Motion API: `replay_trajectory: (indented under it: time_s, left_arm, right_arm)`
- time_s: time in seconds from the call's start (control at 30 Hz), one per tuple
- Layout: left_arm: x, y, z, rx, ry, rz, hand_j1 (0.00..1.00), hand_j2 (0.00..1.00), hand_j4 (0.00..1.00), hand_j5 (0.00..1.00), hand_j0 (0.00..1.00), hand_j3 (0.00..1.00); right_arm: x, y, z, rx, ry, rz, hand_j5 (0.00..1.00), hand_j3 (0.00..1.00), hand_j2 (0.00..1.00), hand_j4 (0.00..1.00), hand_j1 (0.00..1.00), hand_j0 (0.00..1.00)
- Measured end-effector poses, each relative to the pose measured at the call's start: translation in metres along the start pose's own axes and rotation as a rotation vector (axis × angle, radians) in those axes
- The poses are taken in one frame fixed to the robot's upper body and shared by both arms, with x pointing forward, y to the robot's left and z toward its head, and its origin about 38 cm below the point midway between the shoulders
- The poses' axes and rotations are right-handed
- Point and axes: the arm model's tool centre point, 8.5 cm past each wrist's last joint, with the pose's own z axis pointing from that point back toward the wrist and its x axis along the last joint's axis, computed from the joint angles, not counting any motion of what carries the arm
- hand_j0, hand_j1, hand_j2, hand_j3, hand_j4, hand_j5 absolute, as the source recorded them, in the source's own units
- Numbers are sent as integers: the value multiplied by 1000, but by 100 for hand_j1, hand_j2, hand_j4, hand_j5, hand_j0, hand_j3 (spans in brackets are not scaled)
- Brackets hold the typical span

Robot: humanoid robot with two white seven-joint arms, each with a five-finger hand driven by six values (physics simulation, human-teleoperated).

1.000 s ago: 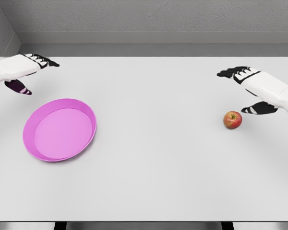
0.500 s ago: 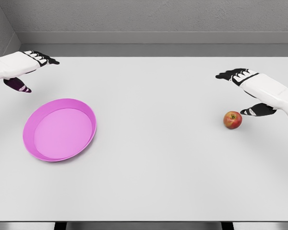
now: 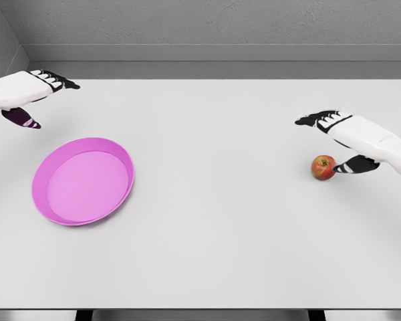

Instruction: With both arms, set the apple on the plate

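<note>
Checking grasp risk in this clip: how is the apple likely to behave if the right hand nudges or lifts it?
The apple looks round and sits free on the flat table, so a sideways nudge would probably roll it. Its skin looks smooth, so it may slip. The right hand is open beside it, thumb close.

Left hand (image 3: 28,93) is hovering at the far left edge, arm entering from the left, fingers (image 3: 57,81) extending forward and relaxed, thumb hanging below. Right hand (image 3: 344,137) is reaching in from the right, fingers spreading open, thumb pointing leftward beneath the palm.
</note>
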Motion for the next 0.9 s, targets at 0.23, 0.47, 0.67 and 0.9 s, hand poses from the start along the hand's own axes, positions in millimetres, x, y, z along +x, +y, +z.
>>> replay_trajectory:
  time_s: [0.23,0.47,0.67,0.9]
  left_arm:
    - [1,0,-1,-4,-3,-4,100,100,100,100,100,100]
    - [5,-7,-4,-12,-12,1,100,100,100,100,100,100]
    - [6,-7,-5,-12,-15,1,100,100,100,100,100,100]
    - [6,-6,-5,-11,-14,0,100,100,100,100,100,100]
  right_arm:
    - [-4,6,3,203,24,14,100,100,100,100,100,100]
    - [-12,-11,1,261,95,12,100,100,100,100,100,100]
    - [-17,-23,-21,248,165,-23,100,100,100,100,100,100]
    - [-23,5,-35,313,211,-85,100,100,100,100,100,100]
